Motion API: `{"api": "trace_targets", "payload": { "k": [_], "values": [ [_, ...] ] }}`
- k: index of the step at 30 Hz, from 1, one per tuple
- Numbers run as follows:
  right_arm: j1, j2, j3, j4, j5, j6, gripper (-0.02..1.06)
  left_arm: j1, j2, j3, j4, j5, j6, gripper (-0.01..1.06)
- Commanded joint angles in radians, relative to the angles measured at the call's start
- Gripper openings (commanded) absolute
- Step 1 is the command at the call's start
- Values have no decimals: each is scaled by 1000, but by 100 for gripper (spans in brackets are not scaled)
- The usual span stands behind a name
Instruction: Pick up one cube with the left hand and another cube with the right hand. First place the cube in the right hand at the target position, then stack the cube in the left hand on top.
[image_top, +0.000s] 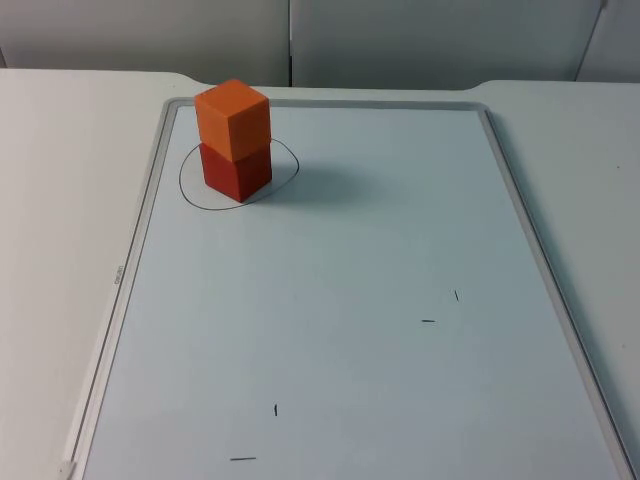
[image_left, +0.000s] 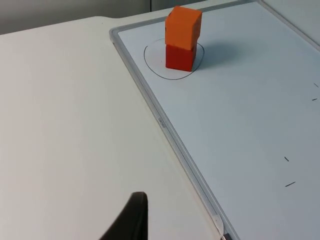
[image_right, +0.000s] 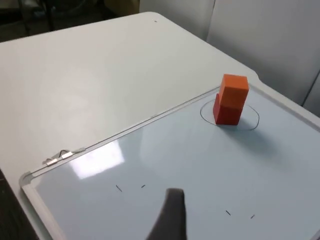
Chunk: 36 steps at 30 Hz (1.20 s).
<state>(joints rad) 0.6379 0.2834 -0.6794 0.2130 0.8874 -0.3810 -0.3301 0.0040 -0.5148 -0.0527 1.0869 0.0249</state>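
The left gripper's fingertip (image_left: 131, 220) hangs over bare table beside the whiteboard (image_top: 330, 350); how far it is spread I cannot tell. At the board's 11 o'clock corner, the orange cube (image_top: 232, 119) sits on the red cube (image_top: 236, 171) inside the drawn circle (image_top: 190, 185) (slightly twisted). The right gripper's fingertip (image_right: 170, 217) hovers above the board, opening likewise unreadable.

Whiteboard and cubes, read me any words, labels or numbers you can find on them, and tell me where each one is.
Small grey print on the whiteboard frame, left edge: too small to read.
Orange cube and red cube: no text.
Short black pen strokes and a drawn circle on the board: marks, not writing.
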Motion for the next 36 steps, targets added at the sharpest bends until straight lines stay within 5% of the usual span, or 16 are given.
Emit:
{"api": "trace_targets", "payload": {
  "k": [1,7,13,25,29,36],
  "values": [
    [-1,-27,5,-7,35,15,73,-2,-4,3,0,-12,-6,99],
    [-1,-120,5,-14,172,47,73,-2,-4,3,0,-12,-6,99],
    [-1,-205,5,-113,279,124,73,-2,-4,3,0,-12,-6,99],
    [3,-283,58,-144,267,232,73,-2,-4,3,0,-12,-6,99],
    [3,-283,172,-179,192,307,73,-2,-4,3,0,-12,-6,99],
    [3,-283,171,-272,192,424,73,-2,-4,3,0,-12,-6,99]
  ]
}}
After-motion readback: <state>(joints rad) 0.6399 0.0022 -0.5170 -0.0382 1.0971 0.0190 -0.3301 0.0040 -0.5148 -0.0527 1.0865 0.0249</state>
